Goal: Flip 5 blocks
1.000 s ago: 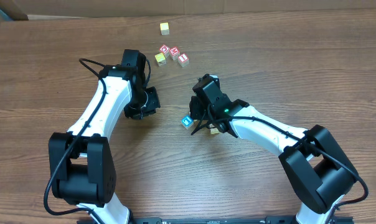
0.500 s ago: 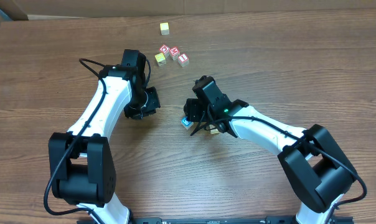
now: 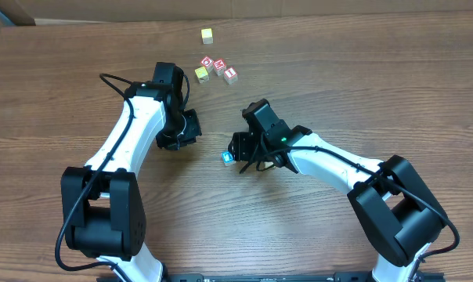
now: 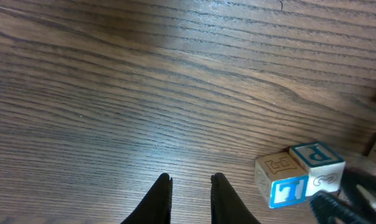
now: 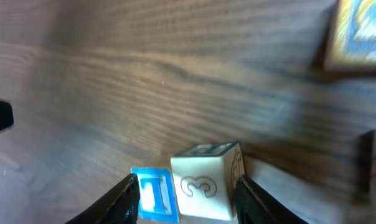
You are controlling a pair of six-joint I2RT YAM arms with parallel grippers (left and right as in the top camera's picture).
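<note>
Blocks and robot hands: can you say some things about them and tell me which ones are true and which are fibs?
1. The left gripper is holding a block. False: nothing is between its fingers, only bare table.
2. Two blocks sit between the fingers of the right gripper. True.
3. One of them, the cream block, shows a 3. True.
4. The blue T block is stacked on top of the cream block. False: they sit side by side.
5. Three red-and-white blocks lie farther back on the table. True.
</note>
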